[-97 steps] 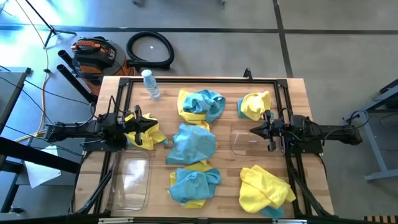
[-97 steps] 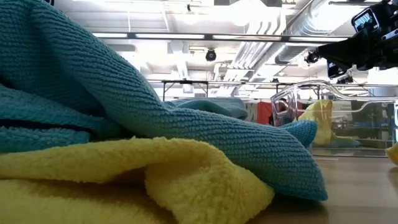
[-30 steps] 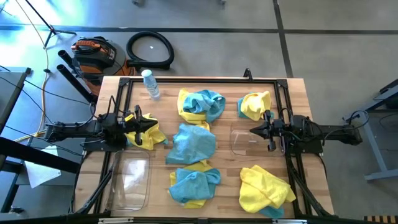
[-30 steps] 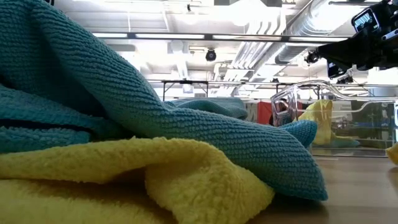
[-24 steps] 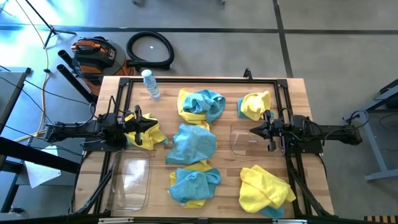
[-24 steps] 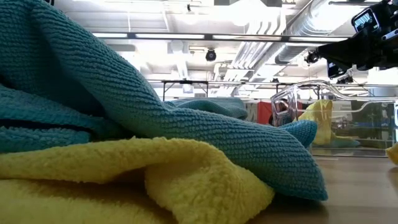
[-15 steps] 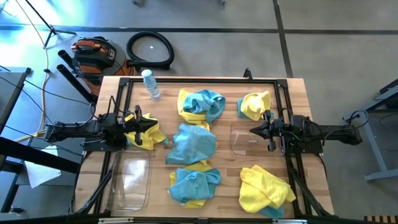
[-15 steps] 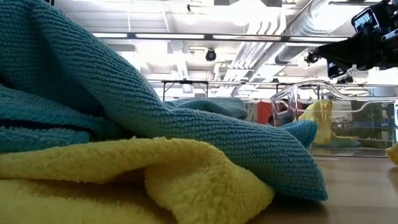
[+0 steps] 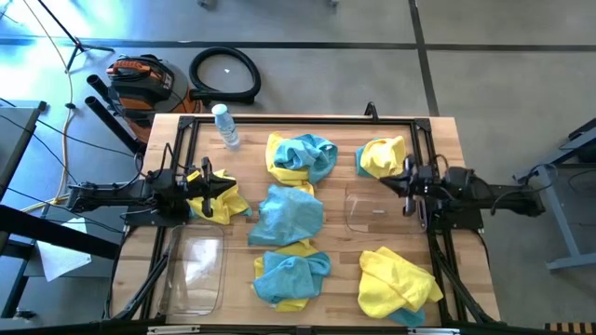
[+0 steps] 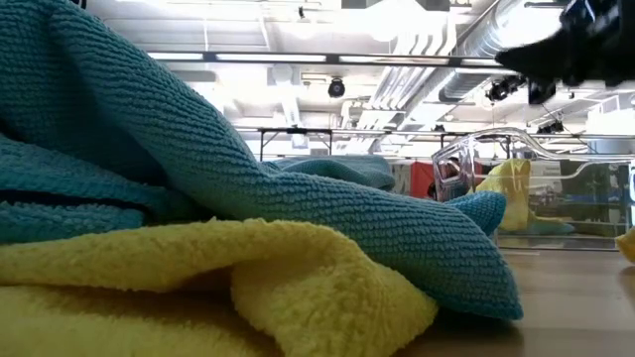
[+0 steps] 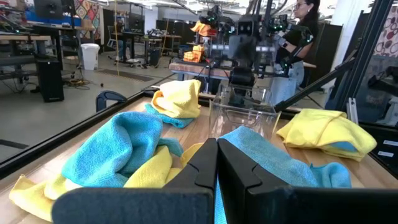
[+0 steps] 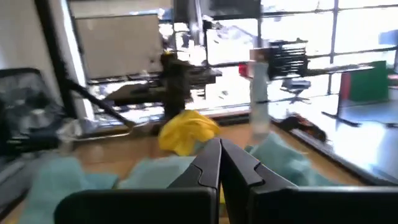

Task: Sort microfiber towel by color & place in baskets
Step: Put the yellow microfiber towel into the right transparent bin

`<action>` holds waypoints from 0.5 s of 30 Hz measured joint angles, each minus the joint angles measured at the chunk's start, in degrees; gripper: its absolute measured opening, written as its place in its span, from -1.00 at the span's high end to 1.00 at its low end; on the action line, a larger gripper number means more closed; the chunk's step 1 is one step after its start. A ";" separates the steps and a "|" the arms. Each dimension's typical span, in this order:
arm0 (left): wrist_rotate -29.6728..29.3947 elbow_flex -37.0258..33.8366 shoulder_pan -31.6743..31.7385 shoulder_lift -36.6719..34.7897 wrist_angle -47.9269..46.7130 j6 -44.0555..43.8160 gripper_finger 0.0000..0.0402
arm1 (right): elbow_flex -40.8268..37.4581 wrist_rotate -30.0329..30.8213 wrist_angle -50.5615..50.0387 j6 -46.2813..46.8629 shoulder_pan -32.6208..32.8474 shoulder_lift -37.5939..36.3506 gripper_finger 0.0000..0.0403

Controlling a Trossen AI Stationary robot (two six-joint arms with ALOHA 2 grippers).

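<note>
High view: the left claw is closed, empty, over a yellow towel at the bench's left side. One clear basket sits near the front left. Blue and yellow towels lie in heaps in the middle. The second basket is right of them. The right claw is closed, maybe just above that basket's edge.
</note>
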 joint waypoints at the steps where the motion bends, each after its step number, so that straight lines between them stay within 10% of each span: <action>1: 0.00 -0.01 0.01 0.01 0.00 0.00 1.00 | 1.79 1.25 -1.75 -0.55 0.00 1.29 1.00; 15: 0.00 -0.01 -0.01 0.01 0.00 0.00 1.00 | 35.21 32.67 -32.44 17.93 -5.76 34.61 1.00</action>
